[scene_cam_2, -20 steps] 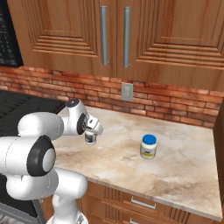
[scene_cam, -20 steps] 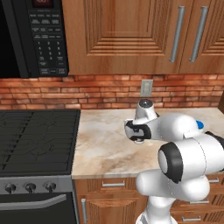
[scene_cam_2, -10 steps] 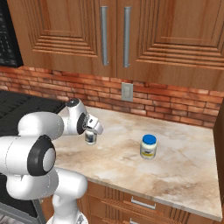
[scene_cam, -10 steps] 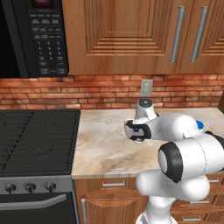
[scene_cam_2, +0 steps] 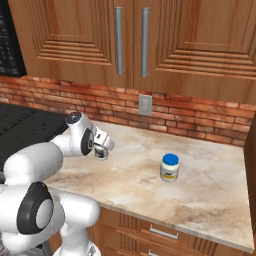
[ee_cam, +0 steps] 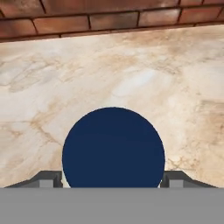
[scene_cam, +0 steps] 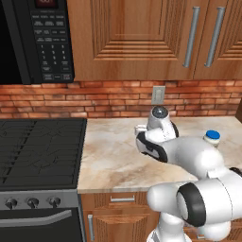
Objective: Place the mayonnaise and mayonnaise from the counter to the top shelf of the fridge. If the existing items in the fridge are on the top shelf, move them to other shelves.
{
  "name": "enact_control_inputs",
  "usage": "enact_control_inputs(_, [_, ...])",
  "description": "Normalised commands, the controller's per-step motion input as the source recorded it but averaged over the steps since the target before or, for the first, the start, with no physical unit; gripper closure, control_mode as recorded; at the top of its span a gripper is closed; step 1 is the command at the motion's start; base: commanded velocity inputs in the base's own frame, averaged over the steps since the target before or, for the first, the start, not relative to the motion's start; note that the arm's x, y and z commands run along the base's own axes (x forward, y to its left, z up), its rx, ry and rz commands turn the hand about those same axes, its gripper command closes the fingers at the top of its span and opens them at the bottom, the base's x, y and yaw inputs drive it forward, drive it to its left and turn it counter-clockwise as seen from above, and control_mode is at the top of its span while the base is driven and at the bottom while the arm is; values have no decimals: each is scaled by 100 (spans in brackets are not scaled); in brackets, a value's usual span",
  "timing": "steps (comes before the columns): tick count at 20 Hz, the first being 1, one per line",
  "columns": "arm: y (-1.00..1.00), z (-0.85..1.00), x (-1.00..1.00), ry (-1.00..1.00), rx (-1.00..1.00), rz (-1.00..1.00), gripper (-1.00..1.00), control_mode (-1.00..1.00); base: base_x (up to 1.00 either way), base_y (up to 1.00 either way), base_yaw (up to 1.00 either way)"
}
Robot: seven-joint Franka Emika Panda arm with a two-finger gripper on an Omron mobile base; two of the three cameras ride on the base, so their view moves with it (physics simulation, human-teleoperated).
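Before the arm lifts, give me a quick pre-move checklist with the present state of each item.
1. Jar between the fingers: ok. In the hand view the blue lid sits centred, one fingertip on each side.
2. Grip closed firmly on the jar: cannot tell. The pads' contact is hidden by the lid.
3. Gripper low over the counter: ok.
4. Second jar clear of the arm: ok, upright and well apart.
5. Lid on the second jar: ok.
6. Fridge ready, door open: cannot tell.
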Motion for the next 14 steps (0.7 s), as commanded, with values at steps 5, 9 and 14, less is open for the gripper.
enact_control_inputs(5, [11,98,-90,-40,-13,0,100,-100,0,0,0])
enact_control_inputs(9, [3,100,-99,-33,-13,0,100,-100,0,0,0])
enact_control_inputs(14, [0,100,-100,-17,-8,-1,100,-100,0,0,0])
